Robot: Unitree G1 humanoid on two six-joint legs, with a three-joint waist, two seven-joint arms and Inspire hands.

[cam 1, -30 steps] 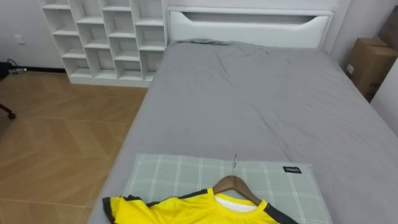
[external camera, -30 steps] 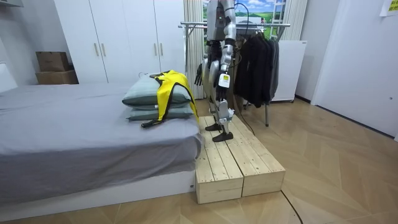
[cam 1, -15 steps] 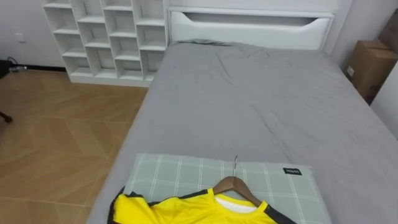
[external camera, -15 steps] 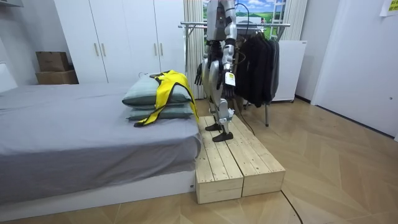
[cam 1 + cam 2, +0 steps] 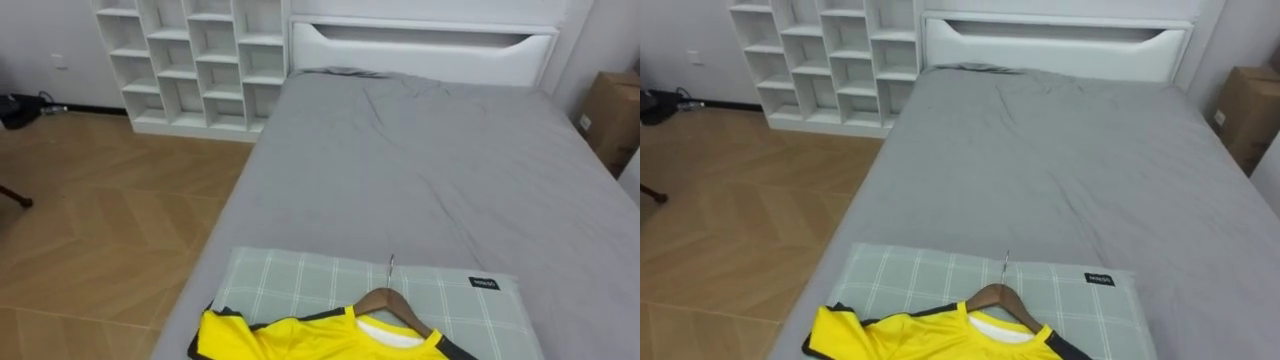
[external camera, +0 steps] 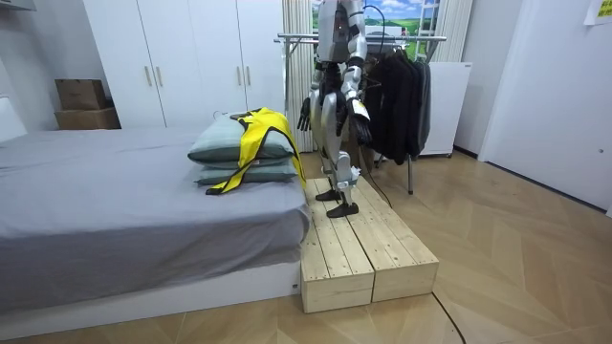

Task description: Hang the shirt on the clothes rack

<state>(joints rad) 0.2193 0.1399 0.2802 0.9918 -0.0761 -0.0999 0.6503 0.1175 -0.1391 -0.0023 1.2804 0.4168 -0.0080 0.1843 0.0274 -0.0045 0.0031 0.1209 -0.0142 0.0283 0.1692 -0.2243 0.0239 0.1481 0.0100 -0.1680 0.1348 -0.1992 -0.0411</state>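
At the end of the bed (image 5: 420, 180) farthest from its headboard (image 5: 420, 45), the robot stands on a wooden platform (image 6: 354, 248) set against the bed, facing along the mattress. On that end of the bed lie two stacked checked pillows (image 5: 300, 280). The yellow shirt (image 5: 300, 340) with dark trim is spread over the top one, one part trailing down the pillows' side nearest the room camera, onto the bed's top. A wooden hanger (image 5: 385, 300) sits in the shirt's collar, its metal hook pointing toward the headboard. The left hand (image 6: 361, 107) and the right hand (image 6: 306, 113) hang by the robot's hips, apart from the shirt; both are open. Behind the robot, away from the bed, a clothes rack (image 6: 421, 38) carries dark garments (image 6: 397, 96). A white cube shelf (image 5: 200, 60) stands left of the headboard, and a cardboard box (image 5: 612, 105) stands on the bed's right.
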